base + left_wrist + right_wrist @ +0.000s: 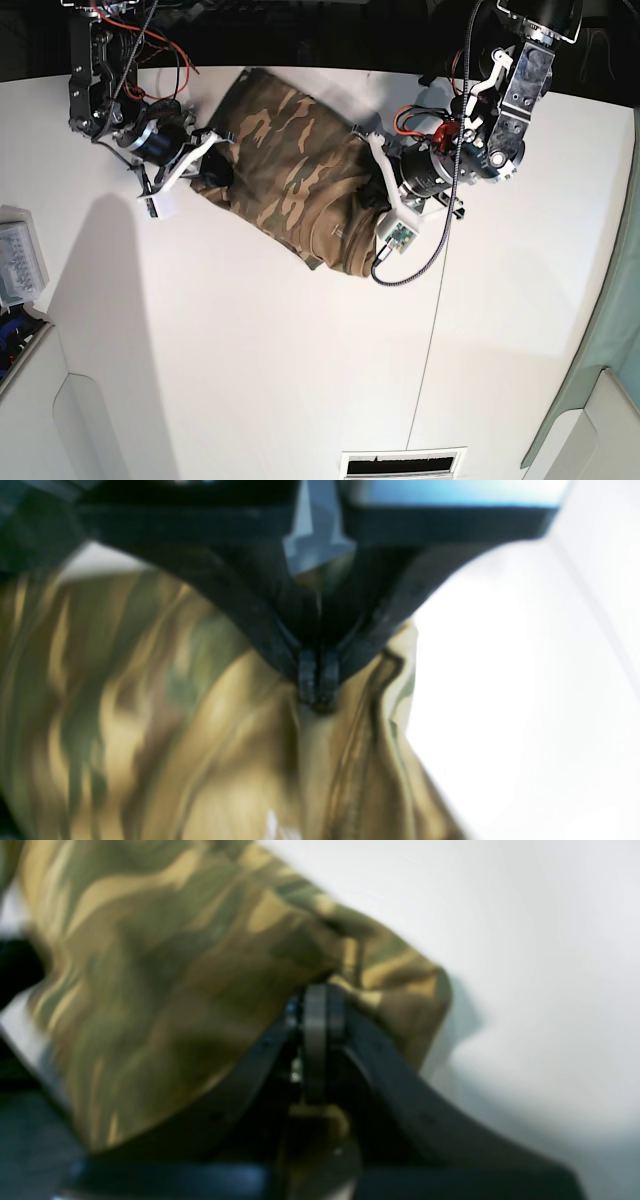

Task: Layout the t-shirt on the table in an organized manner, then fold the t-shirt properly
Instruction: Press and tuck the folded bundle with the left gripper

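The camouflage t-shirt lies bunched on the white table near its far edge, between the two arms. My left gripper is shut on the t-shirt, pinching cloth beside a stitched hem; in the base view the left gripper sits at the cloth's right side. My right gripper is shut on the t-shirt at a folded edge; in the base view the right gripper sits at the cloth's left side. The cloth sags in loose folds between both grips.
A thin dark seam runs down the table right of centre. A clear box stands at the left edge. A slotted vent lies at the near edge. A black cable loops below the left arm.
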Tool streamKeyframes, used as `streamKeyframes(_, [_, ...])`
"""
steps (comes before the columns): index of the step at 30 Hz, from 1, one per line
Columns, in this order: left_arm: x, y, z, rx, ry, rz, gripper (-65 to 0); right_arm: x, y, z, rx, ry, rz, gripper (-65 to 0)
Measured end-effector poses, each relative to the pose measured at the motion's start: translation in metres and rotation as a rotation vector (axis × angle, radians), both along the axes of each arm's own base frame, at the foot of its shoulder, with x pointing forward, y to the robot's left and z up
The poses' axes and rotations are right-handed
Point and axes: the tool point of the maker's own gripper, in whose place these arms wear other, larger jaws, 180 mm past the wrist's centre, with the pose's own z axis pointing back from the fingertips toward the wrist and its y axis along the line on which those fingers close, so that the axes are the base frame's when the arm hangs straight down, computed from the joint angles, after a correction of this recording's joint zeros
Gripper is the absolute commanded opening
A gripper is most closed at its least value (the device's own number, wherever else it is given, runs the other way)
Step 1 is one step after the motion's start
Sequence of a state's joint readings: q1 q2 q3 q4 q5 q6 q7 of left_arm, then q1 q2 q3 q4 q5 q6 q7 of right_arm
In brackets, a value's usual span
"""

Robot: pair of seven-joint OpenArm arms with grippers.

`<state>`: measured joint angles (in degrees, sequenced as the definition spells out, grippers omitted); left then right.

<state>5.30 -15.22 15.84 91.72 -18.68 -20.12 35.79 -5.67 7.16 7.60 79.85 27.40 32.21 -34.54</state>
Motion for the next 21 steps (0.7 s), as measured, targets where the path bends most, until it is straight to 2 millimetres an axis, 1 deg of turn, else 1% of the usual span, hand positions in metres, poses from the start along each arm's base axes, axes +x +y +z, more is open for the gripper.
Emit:
streamKeyframes(3, [0.021,0.001,0.014,-0.005,-0.048,0.034,-65.0,-0.022,0.009,0.002,0.027,0.017,0.01,-65.0])
streamKeyframes(6, [0.033,0.002,0.019,-0.005,-0.068,0.037,-65.0,-0.035,0.021,0.006,0.051,0.021,0.004,-65.0])
streamKeyframes(10, [0.033,0.005,0.009,0.001,-0.046,0.046,-65.0,-0.045,0.046,0.012,0.114,0.028,-0.011,-65.0])
streamKeyframes(15, [0.03,-0.003,-0.002,-0.004,-0.019,0.053,-65.0,-0.052,0.065,0.016,0.183,0.059,-0.014,-65.0])
streamKeyframes(19, [0.033,-0.003,0.0,-0.006,-0.025,0.052,-65.0,-0.052,0.073,0.02,0.211,0.064,-0.016,-65.0])
streamKeyframes(21, [0.037,0.001,0.008,0.003,-0.051,0.054,-65.0,-0.049,0.073,0.025,0.208,0.049,-0.012,-65.0])
